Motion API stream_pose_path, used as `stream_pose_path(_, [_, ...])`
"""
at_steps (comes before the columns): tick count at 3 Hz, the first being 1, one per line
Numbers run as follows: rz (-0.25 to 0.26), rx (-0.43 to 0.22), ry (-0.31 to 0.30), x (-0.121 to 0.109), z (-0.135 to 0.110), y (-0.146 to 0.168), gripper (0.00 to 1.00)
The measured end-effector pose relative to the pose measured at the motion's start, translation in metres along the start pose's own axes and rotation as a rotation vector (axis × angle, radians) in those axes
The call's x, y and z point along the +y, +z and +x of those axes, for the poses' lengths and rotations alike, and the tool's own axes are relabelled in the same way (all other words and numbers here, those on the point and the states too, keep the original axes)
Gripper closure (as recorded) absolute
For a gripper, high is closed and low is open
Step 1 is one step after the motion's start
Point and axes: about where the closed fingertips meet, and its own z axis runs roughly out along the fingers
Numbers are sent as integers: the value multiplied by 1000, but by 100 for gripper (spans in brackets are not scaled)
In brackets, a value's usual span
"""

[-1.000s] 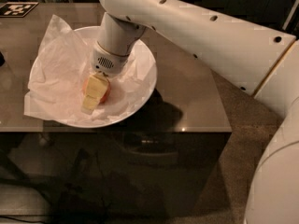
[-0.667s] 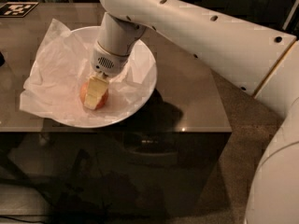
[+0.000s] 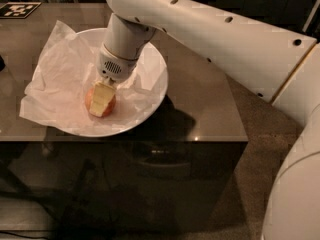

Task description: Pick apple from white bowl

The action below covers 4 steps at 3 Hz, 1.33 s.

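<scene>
The white bowl (image 3: 161, 82) stands on the left part of a dark table, lined with crumpled white tissue paper (image 3: 55, 79). The small red-orange apple (image 3: 89, 102) lies in the bowl's front half. My gripper (image 3: 101, 104) reaches down into the bowl from the upper right and sits right on the apple. A cream finger (image 3: 102, 96) covers the apple's middle, and red-orange skin shows on both sides of it. The gripper looks shut on the apple, which still rests low in the bowl.
The glossy table (image 3: 200, 104) has its front edge just below the bowl and its right edge near the arm. A black-and-white marker tag (image 3: 17, 9) lies at the table's far left corner. My white arm (image 3: 215, 39) spans the upper right. Carpet floor lies to the right.
The gripper has settled a little lower on the apple, and more of the apple's red-orange skin now shows around the finger. The bowl has not moved, but the paper has shifted slightly.
</scene>
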Motion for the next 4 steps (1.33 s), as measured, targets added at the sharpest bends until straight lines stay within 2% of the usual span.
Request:
stream_pose_path(1, [-5, -17, 11, 5, -6, -15, 100])
stream_pose_path(3, [15, -41, -9, 27, -38, -72, 100])
stream_pose_path(4, [22, -35, -8, 31, -45, -82, 100])
